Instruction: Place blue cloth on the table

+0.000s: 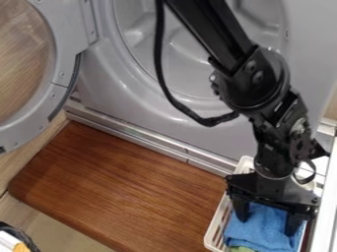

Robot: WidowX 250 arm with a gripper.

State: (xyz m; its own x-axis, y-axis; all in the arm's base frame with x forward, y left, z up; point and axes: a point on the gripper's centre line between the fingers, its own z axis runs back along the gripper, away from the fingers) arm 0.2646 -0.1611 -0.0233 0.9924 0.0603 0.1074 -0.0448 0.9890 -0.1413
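Observation:
The black gripper [268,220] hangs over the white basket [215,230] at the lower right, its two fingers spread wide apart. Between and below them lies the blue cloth [262,233], bunched up inside the basket. One finger is near the cloth's upper left part, the other by its right side; whether they touch it I cannot tell. The brown wooden table [118,187] is left of the basket, and the gripper's body hides the basket's upper part.
A grey front-loading machine [191,133] stands behind the table, its round door [62,74] swung out at the upper left. Something green [242,249] lies under the cloth in the basket. A dark-rimmed object [16,236] is at the lower left corner.

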